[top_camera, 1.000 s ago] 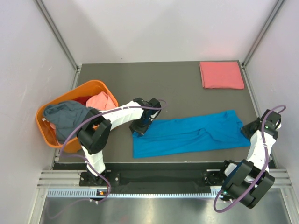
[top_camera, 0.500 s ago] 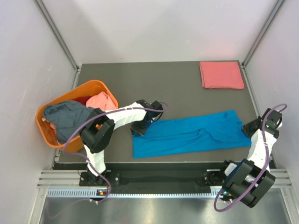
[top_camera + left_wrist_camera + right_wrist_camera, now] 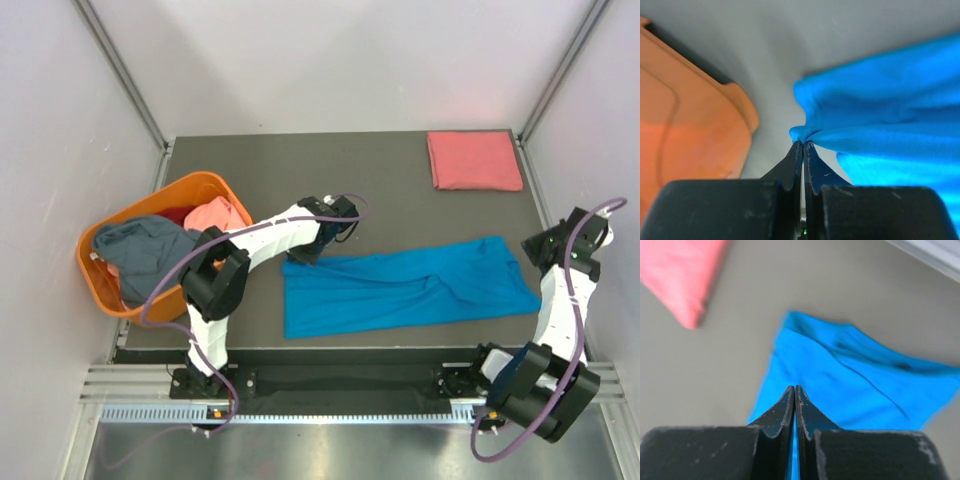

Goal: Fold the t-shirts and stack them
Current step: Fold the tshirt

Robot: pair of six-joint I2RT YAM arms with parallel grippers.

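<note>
The left wrist view alone shows the left pincer clamped on a pinch of the bright blue t-shirt at its corner. The right wrist view shows the right pincer closed above the shirt's other end. The shirt lies spread near the desk front, its long axis running left to right. A folded salmon-pink t-shirt lies in the far right corner.

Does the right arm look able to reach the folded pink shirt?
Probably yes: only bare table separates the right end effector from the folded pink shirt, and it seems shut on nothing.
</note>
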